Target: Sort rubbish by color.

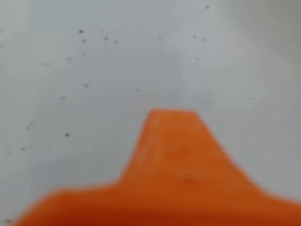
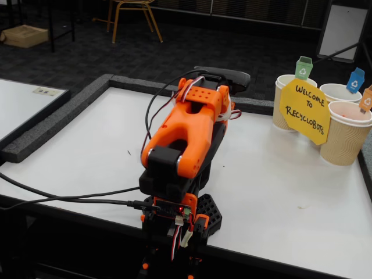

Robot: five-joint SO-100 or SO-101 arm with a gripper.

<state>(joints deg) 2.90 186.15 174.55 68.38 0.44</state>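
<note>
The orange two-finger gripper (image 1: 171, 141) hangs over the bare white speckled tabletop (image 1: 94, 70); its blurred view leaves its opening impossible to tell.

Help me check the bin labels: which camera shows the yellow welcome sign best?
The fixed view: the yellow sign faces the camera, leaning against the paper cups, lettering legible. The wrist view shows none of it, only the blurred orange gripper over bare white table.
</note>
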